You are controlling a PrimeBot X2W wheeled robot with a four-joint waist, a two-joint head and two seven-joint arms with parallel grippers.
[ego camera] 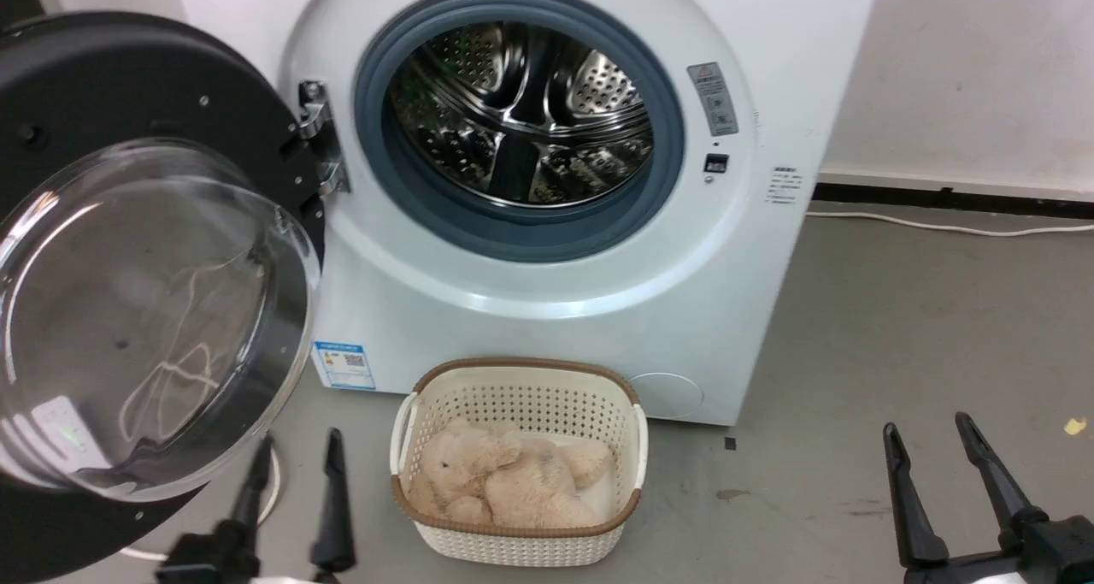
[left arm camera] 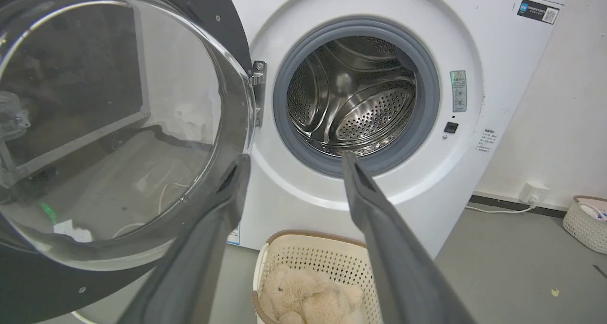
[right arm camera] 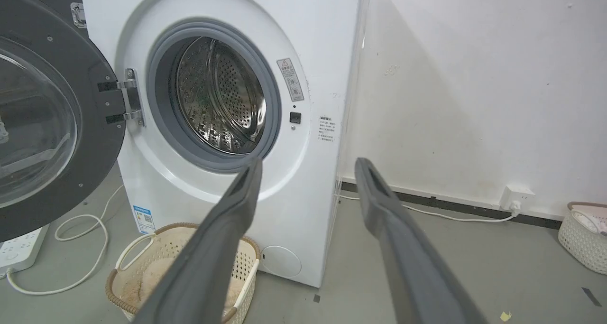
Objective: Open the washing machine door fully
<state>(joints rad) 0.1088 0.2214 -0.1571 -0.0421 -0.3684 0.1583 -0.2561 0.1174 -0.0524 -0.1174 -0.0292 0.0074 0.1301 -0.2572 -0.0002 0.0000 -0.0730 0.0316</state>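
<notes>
The washing machine door (ego camera: 137, 302) (left arm camera: 109, 124) (right arm camera: 42, 120) stands swung wide to the left on its metal hinge (ego camera: 318, 139), its black rim and clear glass bowl facing me. The white washing machine (ego camera: 547, 310) (left arm camera: 474, 44) (right arm camera: 332, 53) shows its grey gasket and steel drum (ego camera: 521, 114). My left gripper (ego camera: 295, 447) (left arm camera: 294, 160) is open, low at the left, just below the door's lower rim and apart from it. My right gripper (ego camera: 927, 426) (right arm camera: 308, 165) is open over the floor at the right, holding nothing.
A cream perforated basket (ego camera: 521, 558) (left arm camera: 303, 248) with a plush bear (ego camera: 504, 477) sits on the floor in front of the machine. A white cable (ego camera: 940, 225) runs along the wall. A power strip (right arm camera: 19, 248) lies left; another basket (right arm camera: 583, 238) stands far right.
</notes>
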